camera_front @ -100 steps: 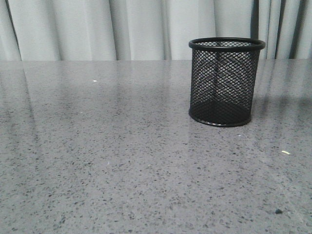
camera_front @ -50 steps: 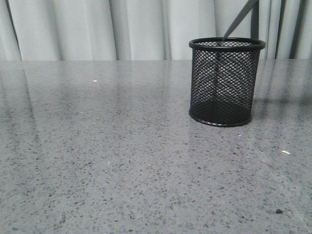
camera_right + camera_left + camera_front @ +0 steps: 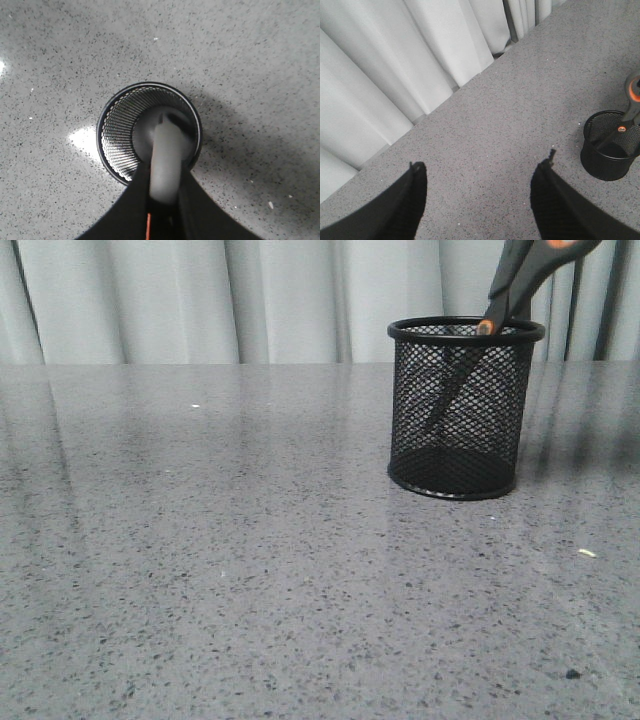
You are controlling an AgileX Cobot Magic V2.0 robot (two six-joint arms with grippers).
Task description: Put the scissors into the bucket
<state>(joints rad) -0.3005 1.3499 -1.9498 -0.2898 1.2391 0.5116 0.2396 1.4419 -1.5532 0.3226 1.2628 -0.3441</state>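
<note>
Right wrist view shows your right pincer point(image 3: 162, 220) gripping scissors point(image 3: 164, 165) tip-down inside the bucket point(image 3: 115, 150) directly below; lower, then release.

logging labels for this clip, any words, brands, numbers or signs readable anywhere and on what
None can be read in any of the three views.
The scissors show only grey handles with orange lining, no print.
The bucket is plain black mesh with a bare rim.
The table and the curtain carry no markings.
</note>
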